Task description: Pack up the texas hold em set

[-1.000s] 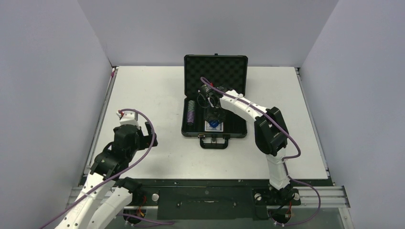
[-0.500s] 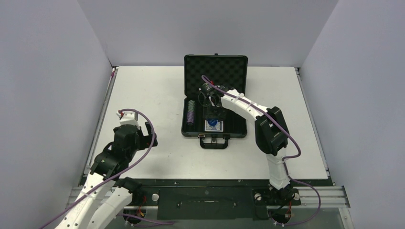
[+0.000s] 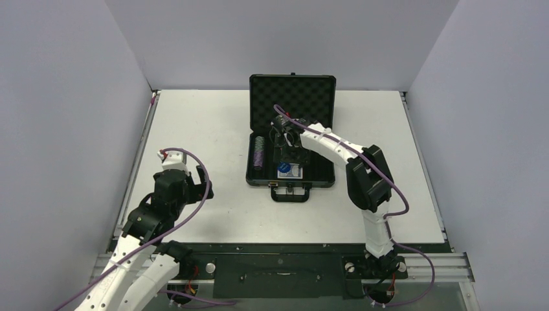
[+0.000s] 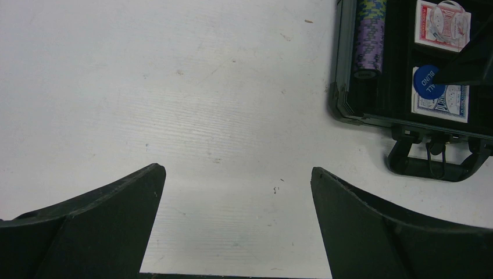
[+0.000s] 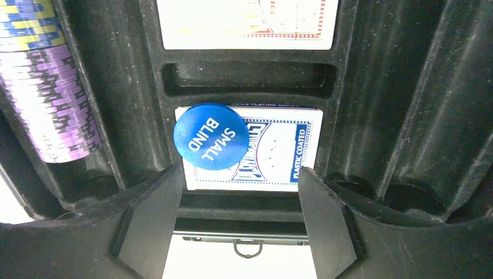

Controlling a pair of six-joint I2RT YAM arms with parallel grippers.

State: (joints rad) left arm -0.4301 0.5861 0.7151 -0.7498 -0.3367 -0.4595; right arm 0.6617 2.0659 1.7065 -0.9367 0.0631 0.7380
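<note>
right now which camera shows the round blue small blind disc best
Right wrist: the round blue disc sits large and central, its SMALL BLIND lettering readable, lying on the blue-backed card deck. Left wrist shows it small at the right edge, partly covered. Top external barely resolves it.

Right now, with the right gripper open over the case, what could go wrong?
The blue disc lies off-centre on the blue deck, overhanging one corner; a nudge could slide it off. The right gripper has its open fingers above the case, so coming down crooked might drag the deck or disc. The lid stands open behind the arm; closing it before the arm clears would likely trap it.
</note>
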